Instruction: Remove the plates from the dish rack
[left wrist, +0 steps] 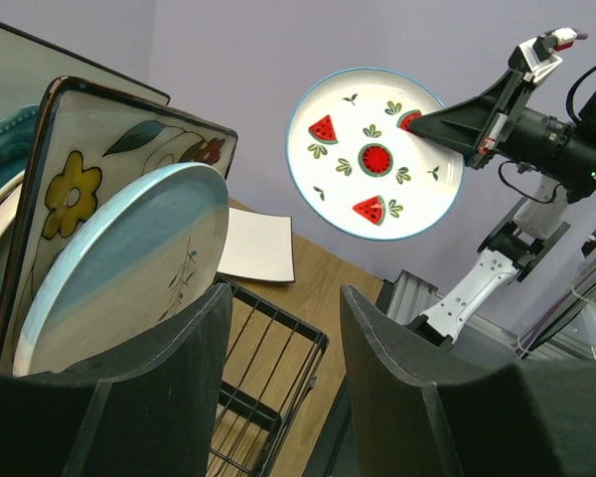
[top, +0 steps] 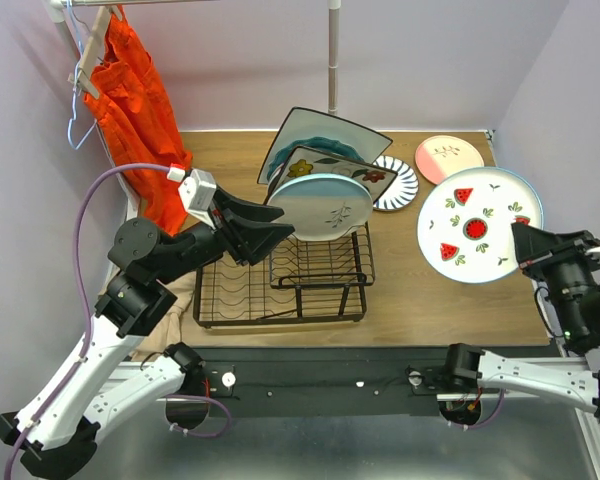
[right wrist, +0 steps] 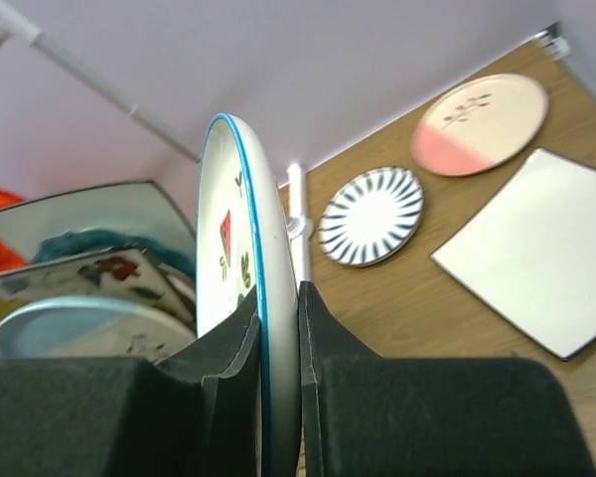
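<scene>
Several plates stand in the black wire dish rack (top: pixel 280 285): a round pale-blue ceramic plate (top: pixel 320 205) in front, a square flower-print plate (top: pixel 332 168) behind it, and a big pale square plate (top: pixel 302 128) at the back. Left gripper (top: pixel 276 218) is at the rack's left, jaws open, beside the blue plate's rim. Right gripper (right wrist: pixel 278 298) is well right of the rack, jaws clamped on a round white watermelon-print plate (top: pixel 475 225), held off the wooden desk (top: pixel 430 300).
</scene>
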